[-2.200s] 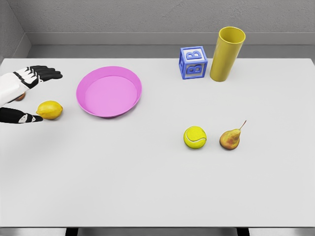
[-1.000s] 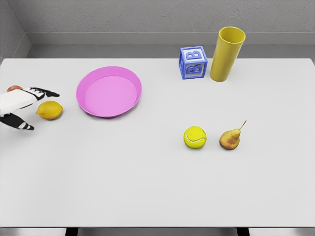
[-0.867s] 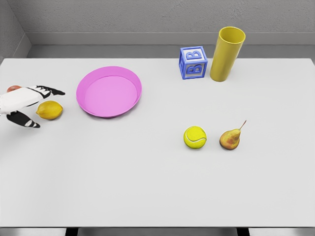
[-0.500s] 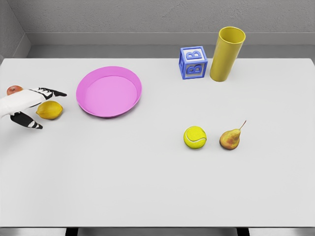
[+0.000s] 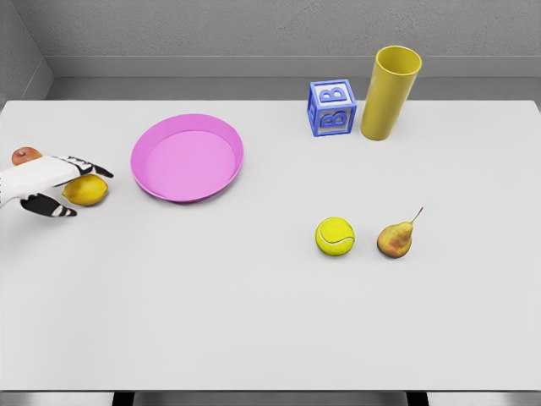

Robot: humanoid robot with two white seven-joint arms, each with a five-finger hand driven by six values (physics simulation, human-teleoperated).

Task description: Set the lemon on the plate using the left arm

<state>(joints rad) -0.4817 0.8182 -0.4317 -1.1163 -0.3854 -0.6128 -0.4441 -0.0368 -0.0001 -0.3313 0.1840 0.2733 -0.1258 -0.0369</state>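
The yellow lemon [image 5: 91,193] lies on the white table, left of the pink plate [image 5: 188,157], with a gap between them. My left hand [image 5: 76,188] reaches in from the left edge. Its dark-tipped fingers [image 5: 88,166] stretch over the lemon's top, and the thumb [image 5: 52,208] lies low on the near side, left of the fruit. The hand brackets the lemon but is still open, and the lemon rests on the table. The plate holds nothing. The right arm does not show.
A small red fruit [image 5: 25,156] sits just behind my left hand at the table's left edge. A blue letter block [image 5: 331,107] and a tall yellow cup [image 5: 390,81] stand at the back right. A tennis ball [image 5: 335,236] and a pear [image 5: 395,239] lie at the middle right.
My left hand turned from a flat spread pose and slid right. Its fingers now lie lower over the lemon's top and the thumb came nearer. The lemon has not moved.
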